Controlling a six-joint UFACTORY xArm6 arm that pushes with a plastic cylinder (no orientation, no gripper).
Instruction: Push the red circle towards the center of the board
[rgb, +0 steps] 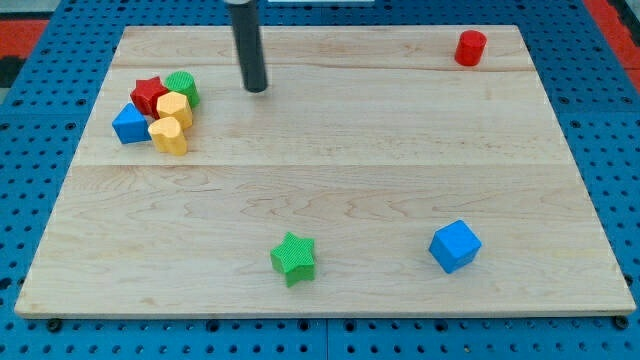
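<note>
Red circle is sitting near the board's top-right corner, well apart to the view's right of my tip, which is touching no block.

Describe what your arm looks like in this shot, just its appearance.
Only the end of my arm shows: a straight, smooth, dark grey cylindrical rod coming in from the view's top edge, ending at my tip. No cables, markings or claw are visible.

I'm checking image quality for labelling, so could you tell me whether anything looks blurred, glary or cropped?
Camera view: evenly lit, soft shadows, no glare on the board; red circle and green star sharp; my tip slightly blurred, rod cropped at the view's top.
</note>
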